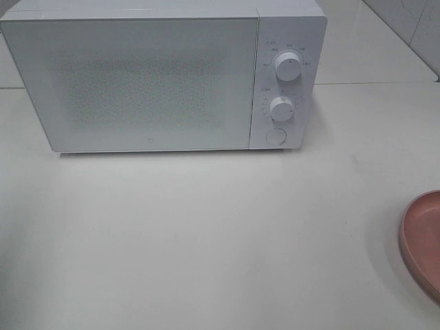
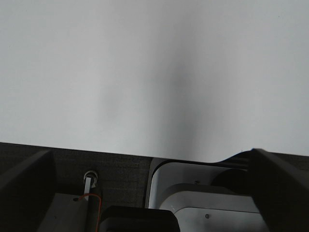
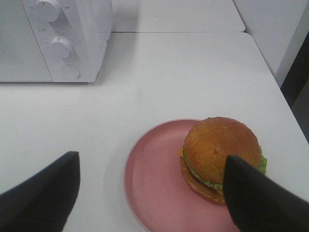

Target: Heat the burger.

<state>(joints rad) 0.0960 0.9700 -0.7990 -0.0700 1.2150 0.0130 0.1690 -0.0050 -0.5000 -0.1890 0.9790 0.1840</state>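
Observation:
The burger [image 3: 219, 145], with a golden-brown bun and a green lettuce frill, sits on the right part of a pink plate [image 3: 154, 179] in the right wrist view. My right gripper [image 3: 150, 157] hovers open over the plate's near side, nothing between its dark fingers [image 3: 43, 193]; one fingertip overlaps the burger's edge in this view. Only the plate's rim [image 1: 426, 240] shows at the right edge of the high view, and the burger is out of that frame. My left gripper [image 2: 150, 151] is open over bare table. Neither arm shows in the high view.
A white microwave [image 1: 137, 82] stands at the back left with its door shut, also in the right wrist view as the microwave [image 3: 72, 29]. Two knobs [image 1: 287, 65] and a round button [image 1: 275, 136] sit on its right panel. White tabletop [image 1: 206, 234] lies in front.

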